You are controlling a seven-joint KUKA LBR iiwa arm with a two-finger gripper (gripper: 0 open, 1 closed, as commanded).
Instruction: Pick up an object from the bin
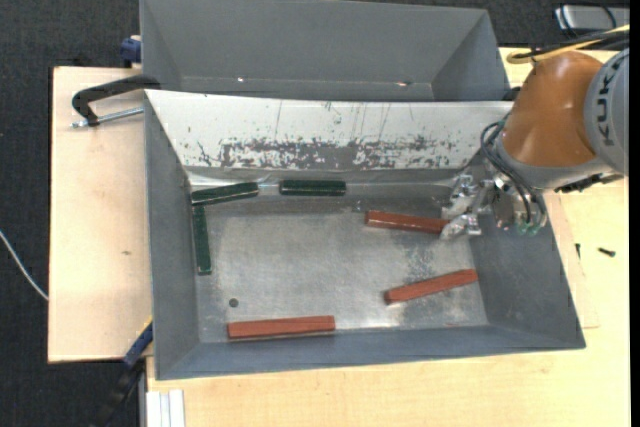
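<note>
A red bar (400,221) lies flat on the floor of the grey bin (320,40), in its right half and towards the back wall, its length running almost left to right; we see the robot's gripper (461,213) low in the bin at this bar's right end, touching it or just beside it, and we cannot tell which; nor can we tell whether the gripper is open or closed, or whether it has hold of the bar. The arm (560,115), under its orange cover, comes in over the bin's right rim. Nearer the front, and apart from the first, a second red bar (432,287) lies tilted, its right end farther back than its left; a third red bar (281,326) rests along the foot of the front wall, left of centre. Well apart on the left we count three more: a dark green bar (312,186) along the back wall; a second green bar (225,195) just left of it, slightly tilted; a third green bar (203,240) running front to back beside the left wall.
</note>
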